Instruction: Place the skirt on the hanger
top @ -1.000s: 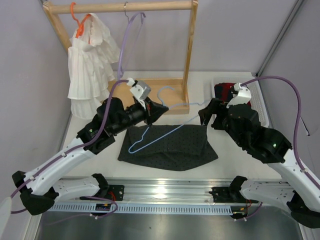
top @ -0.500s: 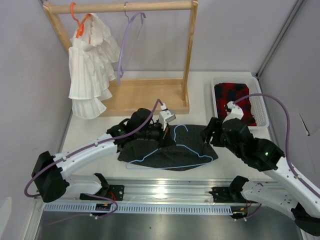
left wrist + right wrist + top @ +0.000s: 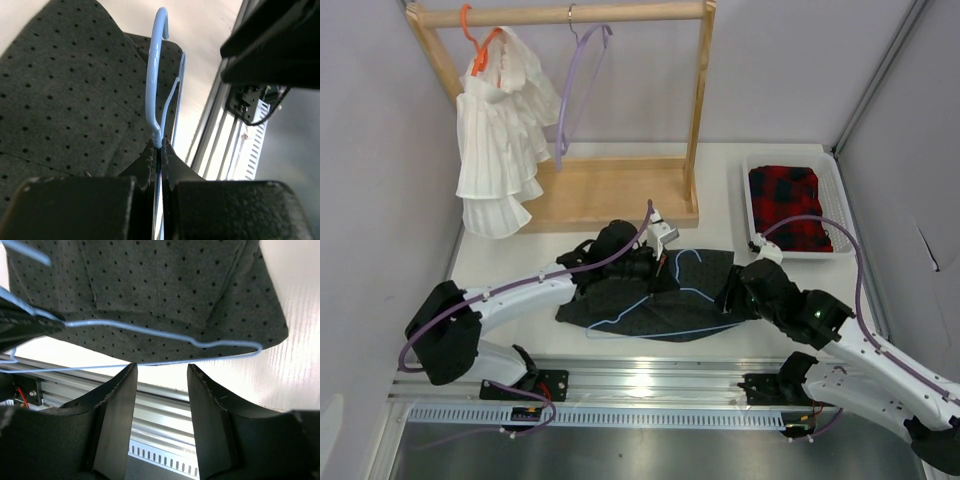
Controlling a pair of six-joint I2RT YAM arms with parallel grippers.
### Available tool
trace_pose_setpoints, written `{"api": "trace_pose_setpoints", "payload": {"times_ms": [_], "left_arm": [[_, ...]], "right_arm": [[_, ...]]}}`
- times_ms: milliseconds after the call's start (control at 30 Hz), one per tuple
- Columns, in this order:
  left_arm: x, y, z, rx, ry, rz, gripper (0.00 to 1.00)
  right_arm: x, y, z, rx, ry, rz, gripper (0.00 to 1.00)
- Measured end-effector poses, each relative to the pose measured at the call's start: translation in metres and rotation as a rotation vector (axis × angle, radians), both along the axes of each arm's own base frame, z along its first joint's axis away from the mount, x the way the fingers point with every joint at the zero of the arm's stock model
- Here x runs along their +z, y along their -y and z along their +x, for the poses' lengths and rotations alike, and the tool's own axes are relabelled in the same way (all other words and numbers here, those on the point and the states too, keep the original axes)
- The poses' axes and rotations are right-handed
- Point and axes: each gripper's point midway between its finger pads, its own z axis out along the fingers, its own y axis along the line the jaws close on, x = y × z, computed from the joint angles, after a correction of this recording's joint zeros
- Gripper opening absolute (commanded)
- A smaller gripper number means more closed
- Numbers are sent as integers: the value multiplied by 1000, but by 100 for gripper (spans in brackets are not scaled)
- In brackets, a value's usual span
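Observation:
The dark dotted skirt (image 3: 620, 300) lies flat near the table's front edge. The light-blue hanger (image 3: 692, 292) is held in the air above it, hook toward the back. My left gripper (image 3: 662, 264) is shut on the hanger's wire just below the hook; the left wrist view shows the hanger (image 3: 151, 90) rising from the left gripper (image 3: 158, 146) over the skirt (image 3: 60, 90). My right gripper (image 3: 731, 296) hovers low at the skirt's near right corner. In the right wrist view the right gripper (image 3: 161, 369) is open and empty, its tips just short of the hanger's (image 3: 150, 333) lower bar and the skirt's (image 3: 165, 285) hem.
A wooden rack (image 3: 620, 195) stands at the back, holding a white pleated garment (image 3: 500, 130) on an orange hanger and a lilac hanger (image 3: 575, 90). A white tray (image 3: 840, 190) with red plaid cloth (image 3: 790, 205) sits back right. A metal rail (image 3: 650, 380) runs along the front.
My left gripper carried the hanger from near the rack base down to just above the skirt. My right arm swung down toward the skirt's near right corner, and its jaws narrowed.

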Motion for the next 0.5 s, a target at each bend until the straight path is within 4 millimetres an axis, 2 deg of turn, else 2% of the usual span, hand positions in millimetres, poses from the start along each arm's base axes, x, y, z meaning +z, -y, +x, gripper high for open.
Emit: {"api": "trace_pose_setpoints", "payload": {"times_ms": [300, 500], "left_arm": [[-13, -1, 28, 60, -4, -5, 0], [-16, -6, 38, 90, -8, -10, 0]], "right_arm": [[-39, -9, 1, 11, -62, -32, 46], [-62, -14, 5, 13, -87, -57, 47]]}}
